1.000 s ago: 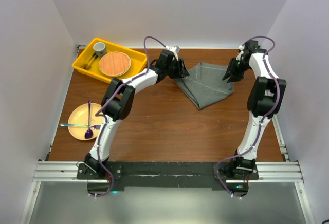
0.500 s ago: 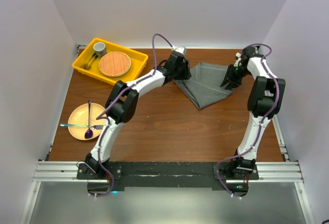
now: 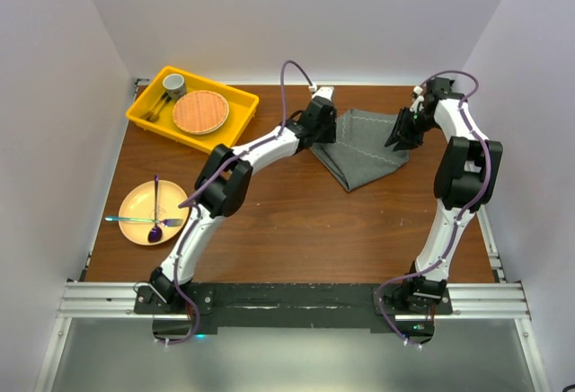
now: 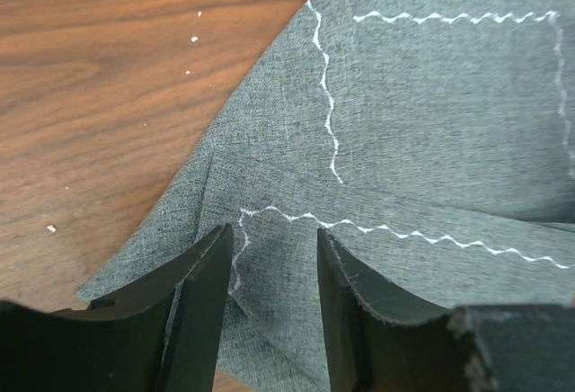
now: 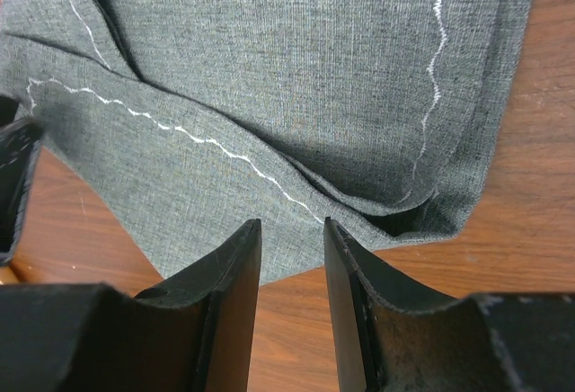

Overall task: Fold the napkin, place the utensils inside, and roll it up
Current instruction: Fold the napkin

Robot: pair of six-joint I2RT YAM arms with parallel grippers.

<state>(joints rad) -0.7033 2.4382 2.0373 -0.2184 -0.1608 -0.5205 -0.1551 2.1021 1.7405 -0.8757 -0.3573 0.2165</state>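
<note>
The grey-green napkin [image 3: 359, 149] lies crumpled and partly folded at the back of the table, its pale zigzag stitching showing in the left wrist view [image 4: 413, 140] and the right wrist view [image 5: 269, 68]. My left gripper [image 3: 325, 128] is open over its left edge, the jaws [image 4: 274, 257] straddling a fold of cloth. My right gripper [image 3: 401, 133] is open over the napkin's right edge, the jaws [image 5: 292, 230] just above the hem. The utensils, a purple spoon [image 3: 155, 208] and a teal-handled piece [image 3: 135, 221], lie on a yellow plate [image 3: 135, 199] at the left.
A yellow bin [image 3: 144, 109] at the back left holds a wooden plate [image 3: 200, 111], a grey cup [image 3: 174, 82] and more cutlery. White walls enclose the table on three sides.
My left gripper has shifted slightly and turned at the napkin's left edge. My right gripper has shifted slightly to the front along the right edge. The napkin has not moved.
</note>
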